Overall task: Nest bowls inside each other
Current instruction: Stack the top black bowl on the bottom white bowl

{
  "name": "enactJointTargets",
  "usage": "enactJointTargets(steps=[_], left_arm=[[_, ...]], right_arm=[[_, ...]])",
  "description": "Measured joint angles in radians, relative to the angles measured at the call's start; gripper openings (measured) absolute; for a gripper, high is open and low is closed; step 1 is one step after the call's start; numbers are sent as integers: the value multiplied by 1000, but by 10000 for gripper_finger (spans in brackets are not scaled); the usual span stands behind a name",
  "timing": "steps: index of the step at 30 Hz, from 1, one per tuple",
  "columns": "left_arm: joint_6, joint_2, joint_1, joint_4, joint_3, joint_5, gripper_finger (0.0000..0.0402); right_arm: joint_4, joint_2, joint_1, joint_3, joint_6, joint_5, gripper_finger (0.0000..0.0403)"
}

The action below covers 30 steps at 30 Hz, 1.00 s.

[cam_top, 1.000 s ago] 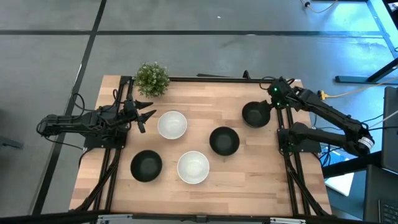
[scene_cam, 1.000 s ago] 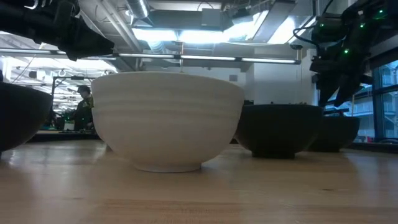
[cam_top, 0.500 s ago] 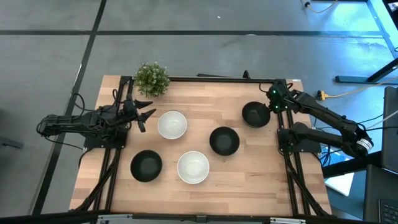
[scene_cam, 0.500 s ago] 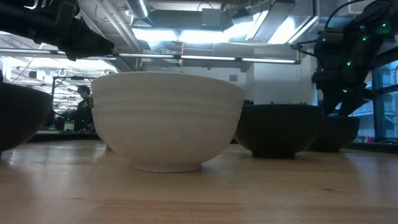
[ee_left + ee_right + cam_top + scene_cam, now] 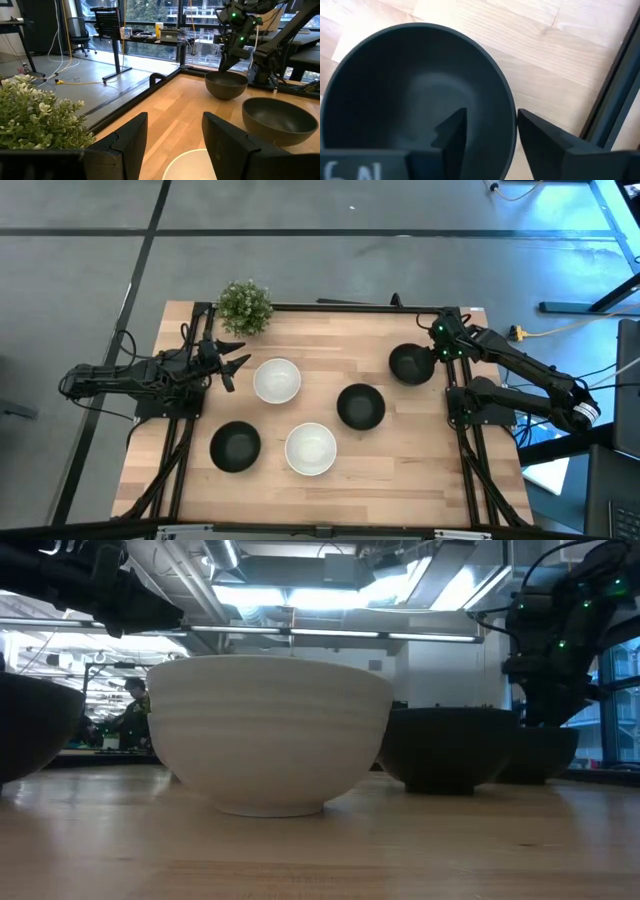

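Five bowls stand on their bases on the wooden table. A black bowl (image 5: pixel 411 364) is far right, another black one (image 5: pixel 361 406) is in the middle, and a third (image 5: pixel 235 446) is near left. One white bowl (image 5: pixel 277 380) is left of centre and the other (image 5: pixel 310 449) is near the front. My right gripper (image 5: pixel 440 352) is open over the far right bowl's right rim (image 5: pixel 511 131). One finger (image 5: pixel 452 135) is inside the bowl and one (image 5: pixel 540 142) is outside. My left gripper (image 5: pixel 236 365) is open and hovers just left of the white bowl (image 5: pixel 192 165). My right gripper comes from above, pointing down, with one finger inside the far right black bowl and one outside its right rim (image 5: pixel 511 131). Whether either finger touches the rim I cannot tell. The bowl stands upright on the table.
A small green potted plant (image 5: pixel 244 306) stands at the far left corner, close behind my left gripper. A black frame rail (image 5: pixel 340 307) runs along the table's far edge, and rails also run along both sides. Bare wood (image 5: pixel 400 470) lies near right.
My right gripper has moved down and slightly toward the near edge, coming over the right rim of the far right black bowl until its fingers stand on either side of it. No bowl has moved.
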Motion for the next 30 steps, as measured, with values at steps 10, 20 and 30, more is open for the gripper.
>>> enactJointTargets(steps=[10,20,30], left_arm=[[0,0,0,0,0,0,183],[0,0,0,0,0,0,183],[0,0,0,0,0,-6,183]], right_arm=[[-3,37,1,-1,2,0,154],[1,114,1,-1,-2,0,127],[3,114,1,-1,-4,0,69]])
